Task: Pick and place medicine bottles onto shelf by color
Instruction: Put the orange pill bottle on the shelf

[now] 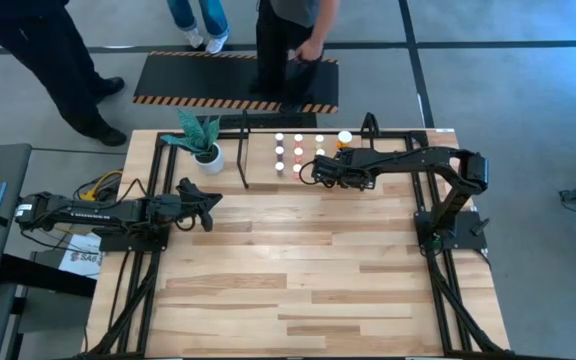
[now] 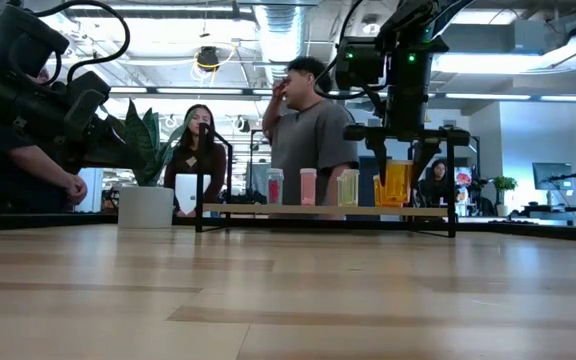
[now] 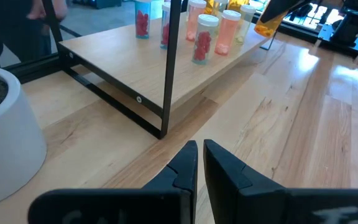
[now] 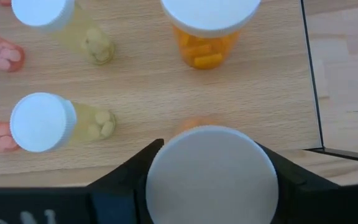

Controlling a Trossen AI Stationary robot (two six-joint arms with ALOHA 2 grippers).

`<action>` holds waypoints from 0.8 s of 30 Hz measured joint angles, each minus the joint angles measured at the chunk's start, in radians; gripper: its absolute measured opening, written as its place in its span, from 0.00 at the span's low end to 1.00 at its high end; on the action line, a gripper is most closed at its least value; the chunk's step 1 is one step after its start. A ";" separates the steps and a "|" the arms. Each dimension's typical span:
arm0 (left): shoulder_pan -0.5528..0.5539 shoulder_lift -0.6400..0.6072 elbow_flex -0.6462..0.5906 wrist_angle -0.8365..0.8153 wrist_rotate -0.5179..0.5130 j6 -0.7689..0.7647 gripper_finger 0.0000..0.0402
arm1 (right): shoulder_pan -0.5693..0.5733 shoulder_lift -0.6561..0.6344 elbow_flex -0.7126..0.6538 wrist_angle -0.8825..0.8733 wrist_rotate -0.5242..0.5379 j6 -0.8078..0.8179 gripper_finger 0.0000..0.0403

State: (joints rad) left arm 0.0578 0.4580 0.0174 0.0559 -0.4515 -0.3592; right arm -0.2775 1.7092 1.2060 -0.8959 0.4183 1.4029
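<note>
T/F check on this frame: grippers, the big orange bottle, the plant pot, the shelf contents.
1. The right gripper holds a large orange bottle by its body, over the shelf. True.
2. The left gripper is open. False: its fingers are shut, holding nothing.
3. The white plant pot stands on the shelf. False: it stands on the table beside it.
4. Another orange bottle already stands on the shelf. True.
</note>
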 joint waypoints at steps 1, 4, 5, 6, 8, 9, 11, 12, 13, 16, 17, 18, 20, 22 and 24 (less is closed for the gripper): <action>0.000 0.000 0.000 0.000 0.000 0.000 0.03 | 0.000 0.000 0.000 0.000 0.000 0.000 0.53; 0.000 0.000 0.000 0.000 0.000 0.000 0.03 | 0.000 0.000 0.000 0.000 0.000 0.000 0.49; 0.000 0.000 0.000 0.000 0.000 0.000 0.03 | 0.000 0.000 0.000 0.000 0.000 0.000 0.49; 0.000 0.000 0.000 0.000 0.000 0.000 0.03 | 0.000 0.000 0.000 0.000 0.000 0.000 0.49; 0.000 0.000 0.000 0.000 0.000 0.000 0.03 | -0.002 0.000 0.000 0.000 0.002 0.001 0.51; 0.000 0.000 0.000 0.000 0.000 0.000 0.03 | -0.004 0.000 0.000 0.000 0.003 0.001 0.52; 0.000 0.000 0.000 0.000 0.000 0.000 0.03 | -0.013 0.000 0.000 0.000 0.003 0.001 0.55; 0.000 0.000 0.000 0.000 0.000 0.000 0.03 | -0.016 0.000 0.000 0.000 0.003 -0.003 0.56; 0.000 0.000 0.000 0.000 0.000 0.000 0.03 | -0.021 0.000 0.000 0.000 0.002 -0.011 0.56; 0.000 0.000 0.000 0.000 0.000 0.000 0.03 | -0.026 0.000 0.000 0.001 0.001 -0.021 0.55; 0.000 0.000 0.000 0.000 0.000 0.000 0.03 | -0.026 0.000 0.000 0.001 0.001 -0.021 0.54; 0.000 0.000 0.000 0.000 0.000 0.000 0.03 | -0.026 0.000 0.000 0.001 0.002 -0.023 0.52; 0.000 0.000 0.000 0.000 0.000 0.000 0.03 | -0.026 0.000 0.000 0.001 0.002 -0.025 0.50; 0.000 0.000 0.000 0.000 0.000 0.000 0.03 | -0.026 0.000 0.000 0.001 0.002 -0.027 0.50; 0.000 0.000 0.000 0.000 0.000 0.000 0.03 | -0.026 0.000 0.000 0.001 0.002 -0.027 0.50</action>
State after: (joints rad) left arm 0.0575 0.4582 0.0174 0.0559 -0.4515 -0.3592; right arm -0.3038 1.7092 1.2060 -0.8951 0.4206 1.3762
